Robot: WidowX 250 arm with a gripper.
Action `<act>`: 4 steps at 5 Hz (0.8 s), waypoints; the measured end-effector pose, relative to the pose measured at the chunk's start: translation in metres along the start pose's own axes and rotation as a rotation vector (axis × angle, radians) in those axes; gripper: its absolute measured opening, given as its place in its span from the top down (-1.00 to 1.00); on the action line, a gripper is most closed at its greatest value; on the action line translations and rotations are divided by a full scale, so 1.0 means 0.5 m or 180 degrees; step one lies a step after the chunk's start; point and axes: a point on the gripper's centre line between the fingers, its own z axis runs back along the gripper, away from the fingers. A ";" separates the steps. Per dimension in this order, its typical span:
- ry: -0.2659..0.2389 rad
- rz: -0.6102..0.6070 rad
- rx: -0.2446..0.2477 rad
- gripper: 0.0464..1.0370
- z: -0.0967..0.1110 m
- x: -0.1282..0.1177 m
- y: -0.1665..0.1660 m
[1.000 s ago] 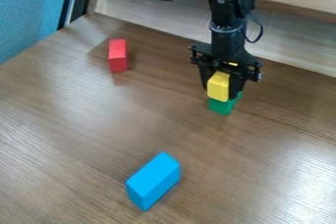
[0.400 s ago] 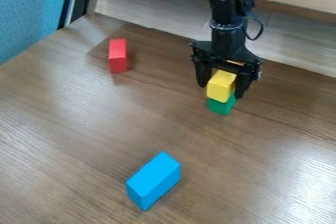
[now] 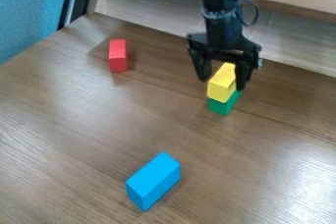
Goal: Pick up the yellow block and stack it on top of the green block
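Note:
The black gripper (image 3: 222, 83) hangs at the upper right with its fingers apart, one on each side of a yellow block (image 3: 222, 84) and a little above its lower edge. That yellow block rests on top of a green block (image 3: 225, 105), which lies on the brown wooden table (image 3: 85, 134). The gripper is open and holds nothing. Part of the yellow block's right side is hidden behind a finger.
A red block (image 3: 117, 55) lies toward the back left. Near the front, left of centre, is a blue block (image 3: 153, 181). A pale wooden panel (image 3: 151, 14) runs along the table's back edge, and a blue partition (image 3: 33, 9) stands at the upper left.
The gripper's fingers have spread apart and let go of the yellow block. The arm has risen slightly, while the blocks have stayed in place.

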 end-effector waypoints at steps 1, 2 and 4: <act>-0.0161 0.0033 -0.0069 -0.93 0.045 0.001 0.009; -0.0271 0.0096 -0.0066 -0.93 0.084 0.005 0.022; -0.0295 0.0402 0.0072 -0.93 0.124 -0.033 0.096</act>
